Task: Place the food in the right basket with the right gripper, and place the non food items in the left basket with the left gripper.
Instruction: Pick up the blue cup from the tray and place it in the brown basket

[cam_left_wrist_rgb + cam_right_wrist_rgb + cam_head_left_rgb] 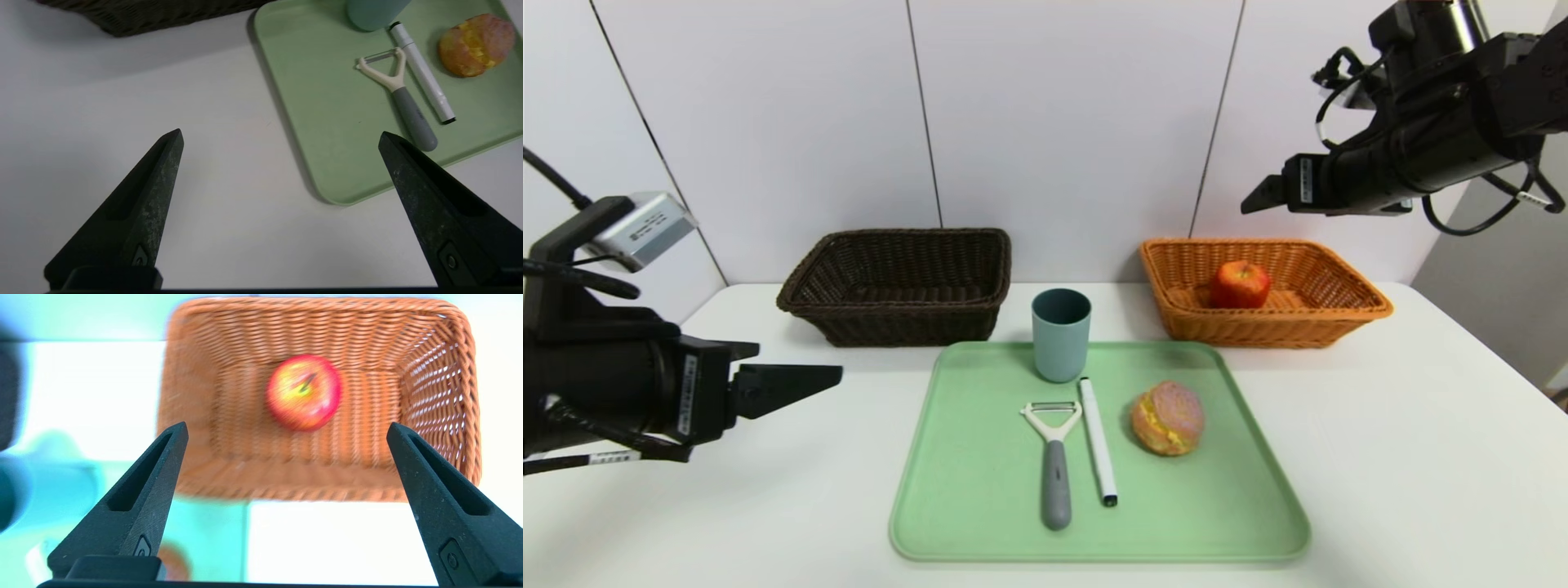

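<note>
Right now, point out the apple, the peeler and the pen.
apple (1240, 284), head view, front of its red skin.
peeler (1055, 482), head view, middle of its grey handle.
pen (1097, 439), head view, middle of its white barrel.

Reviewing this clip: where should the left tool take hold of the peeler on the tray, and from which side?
Probably the grey handle of the peeler, from straight above. It lies flat on the green tray, so only a top-down pinch across the handle's width fits. The pen lies close alongside, so grip low on the handle, where the gap looks widest.
</note>
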{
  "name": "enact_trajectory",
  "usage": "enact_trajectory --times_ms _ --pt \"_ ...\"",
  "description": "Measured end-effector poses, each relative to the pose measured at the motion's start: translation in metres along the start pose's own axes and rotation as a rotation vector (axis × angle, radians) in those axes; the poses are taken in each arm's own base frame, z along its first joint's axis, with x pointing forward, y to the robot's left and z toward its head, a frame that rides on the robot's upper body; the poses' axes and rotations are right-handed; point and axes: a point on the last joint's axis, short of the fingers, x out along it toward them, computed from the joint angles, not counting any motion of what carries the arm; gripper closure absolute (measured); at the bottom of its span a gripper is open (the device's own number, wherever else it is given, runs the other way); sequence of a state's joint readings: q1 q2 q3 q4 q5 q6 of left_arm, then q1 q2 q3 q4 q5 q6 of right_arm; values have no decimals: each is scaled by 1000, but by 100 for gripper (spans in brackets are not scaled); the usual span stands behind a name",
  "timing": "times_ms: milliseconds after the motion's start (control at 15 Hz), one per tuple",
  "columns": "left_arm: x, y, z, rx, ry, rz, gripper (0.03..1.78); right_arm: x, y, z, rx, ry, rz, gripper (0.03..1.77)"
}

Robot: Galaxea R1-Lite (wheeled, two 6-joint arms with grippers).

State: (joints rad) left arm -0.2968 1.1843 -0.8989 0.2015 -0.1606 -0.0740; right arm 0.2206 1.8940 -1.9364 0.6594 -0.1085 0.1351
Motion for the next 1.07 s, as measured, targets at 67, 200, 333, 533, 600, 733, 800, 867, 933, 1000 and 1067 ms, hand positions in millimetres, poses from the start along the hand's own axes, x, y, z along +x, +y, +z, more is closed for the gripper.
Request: enact_trajectory --times_ms 67,200,333,533,600,733,800,867,933,1000,1067 --pt "8 -7 4 25 -21 -41 12 -13 5 0 -6 -4 19 12" --pt "27 -20 6 65 -42 -116 12 -38 15 -3 -4 -15 59 11" --pt "47 -31 6 93 -57 -167 12 -63 24 -7 -14 -34 113 11" --pt "77 -50 2 136 -62 -244 12 -96 29 -15 -33 -58 187 11" --pt "88 -57 -1 150 -53 -265 12 -104 29 -18 -38 -64 199 11" --pt "107 -70 -8 173 -41 -306 12 -115 28 -22 -42 -71 208 11" --pt "117 -77 -11 183 -46 -328 12 -118 27 -24 -43 -70 207 11" --pt "125 -83 -13 191 -58 -345 12 -119 26 -26 -43 -68 207 11" --pt "134 -87 -16 197 -70 -357 12 -121 25 -27 -43 -70 207 11" --pt "142 -91 -18 200 -81 -366 12 -122 25 -27 -43 -71 208 11" --pt "151 -93 -20 207 -90 -371 12 -123 25 -28 -43 -72 208 11"
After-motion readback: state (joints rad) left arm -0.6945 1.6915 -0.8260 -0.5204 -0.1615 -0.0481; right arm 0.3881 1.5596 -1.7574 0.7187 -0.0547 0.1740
